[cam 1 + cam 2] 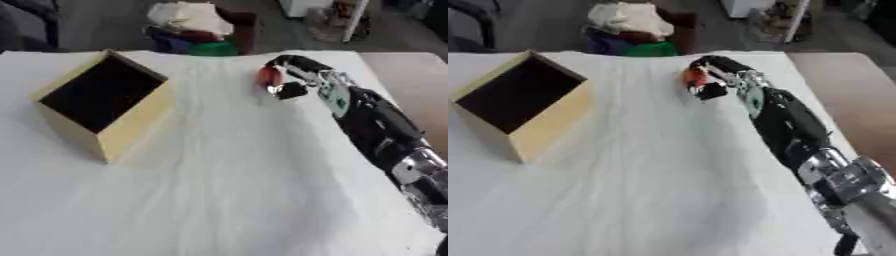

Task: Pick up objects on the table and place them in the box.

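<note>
White cloth covers the tabletop (227,190), and near its far edge, right of the middle, I see my right hand (293,75) with its fingers curled round a small red-orange object (268,76), which sits in that grasp just above or on the cloth; I cannot tell which. The box (131,125), pale yellow wood with a dark inside, stands flat with a corner toward me near the far left corner, its open mouth facing up and well apart from the hand. My left hand shows in neither view.
</note>
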